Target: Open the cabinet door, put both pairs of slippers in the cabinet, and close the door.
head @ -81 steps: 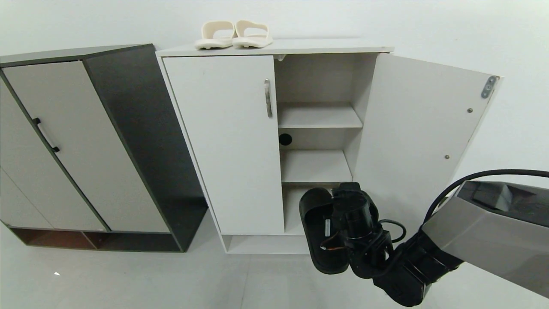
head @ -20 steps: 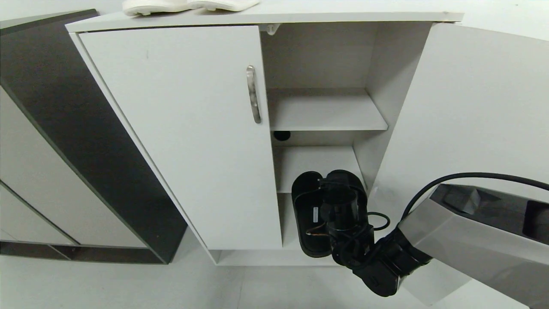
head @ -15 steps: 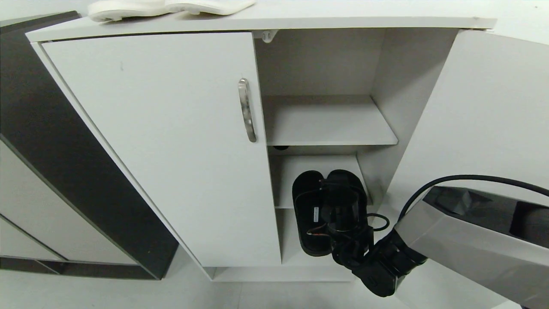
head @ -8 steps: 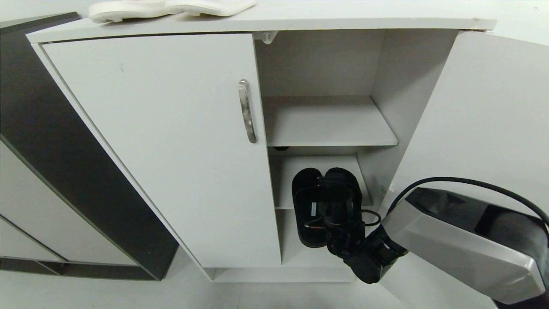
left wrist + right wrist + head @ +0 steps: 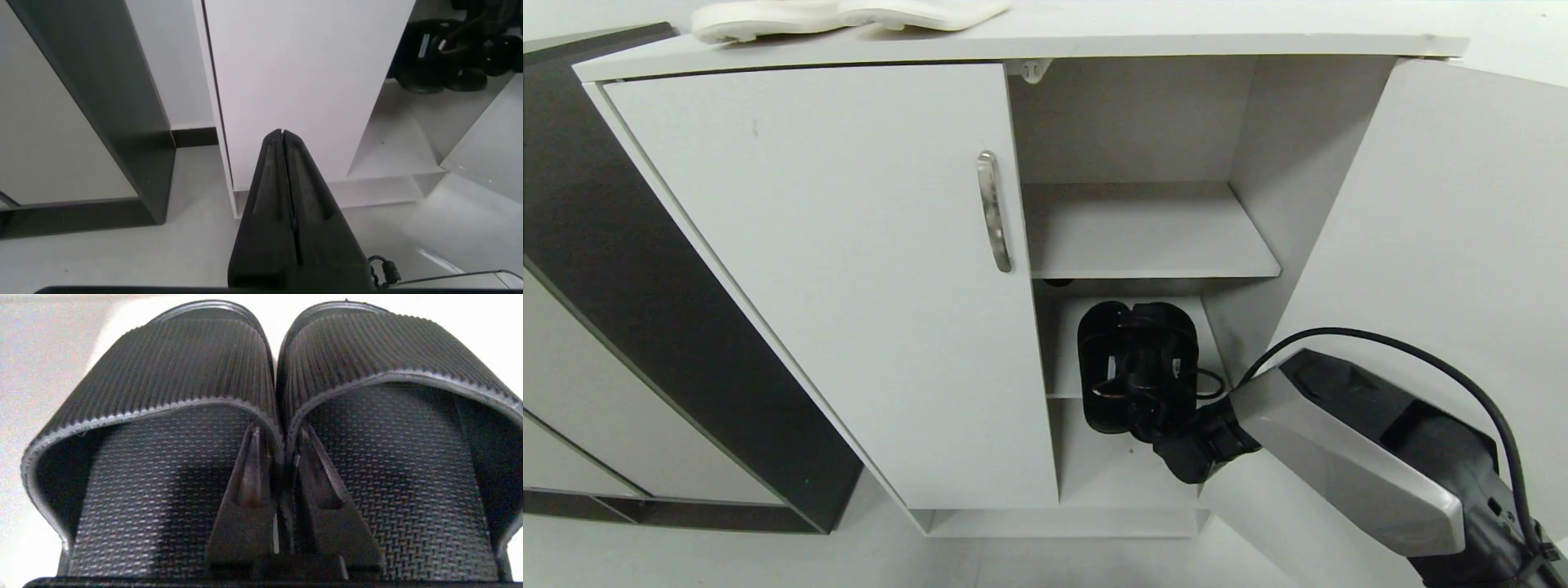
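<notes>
- My right gripper (image 5: 279,433): jaws clamped on the adjoining inner strap edges of the pair of black ribbed rubber slippers (image 5: 1107,343).
- I hold that pair toes-first in the open half of the white wooden cabinet (image 5: 1094,45), across the front edge of the second shelf (image 5: 1060,351).
- My left gripper (image 5: 282,135): jaws together, low before the shut door (image 5: 809,245).
- On the cabinet's top: the pair of cream slide slippers (image 5: 849,15).
</notes>
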Controlling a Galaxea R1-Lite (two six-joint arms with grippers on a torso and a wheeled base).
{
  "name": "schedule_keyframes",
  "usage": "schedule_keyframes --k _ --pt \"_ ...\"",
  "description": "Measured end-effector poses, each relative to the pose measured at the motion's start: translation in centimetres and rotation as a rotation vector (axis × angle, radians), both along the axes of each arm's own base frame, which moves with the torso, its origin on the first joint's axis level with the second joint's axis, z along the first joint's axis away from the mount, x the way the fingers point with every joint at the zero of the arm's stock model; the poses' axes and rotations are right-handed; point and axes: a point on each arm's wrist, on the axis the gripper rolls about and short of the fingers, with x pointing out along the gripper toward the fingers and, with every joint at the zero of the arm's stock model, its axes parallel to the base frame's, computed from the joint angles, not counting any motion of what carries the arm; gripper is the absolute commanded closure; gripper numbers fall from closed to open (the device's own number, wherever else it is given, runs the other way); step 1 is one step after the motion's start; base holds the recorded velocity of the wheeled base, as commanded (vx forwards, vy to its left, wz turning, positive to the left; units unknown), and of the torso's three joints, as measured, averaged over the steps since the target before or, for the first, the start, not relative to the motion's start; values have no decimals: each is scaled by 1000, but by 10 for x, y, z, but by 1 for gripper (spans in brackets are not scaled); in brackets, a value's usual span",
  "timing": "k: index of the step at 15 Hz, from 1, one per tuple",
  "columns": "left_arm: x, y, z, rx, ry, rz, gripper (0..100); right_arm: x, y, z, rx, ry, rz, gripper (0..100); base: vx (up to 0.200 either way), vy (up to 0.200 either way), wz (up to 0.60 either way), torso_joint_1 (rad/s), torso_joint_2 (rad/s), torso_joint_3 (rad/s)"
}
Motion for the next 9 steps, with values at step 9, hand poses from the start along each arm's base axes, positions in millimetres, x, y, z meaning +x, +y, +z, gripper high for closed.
schedule_keyframes --k 9 --pt "0 0 0 0 -1 0 100 17 -3 2 6 -10 -31 100 67 0 0 -1 0 1"
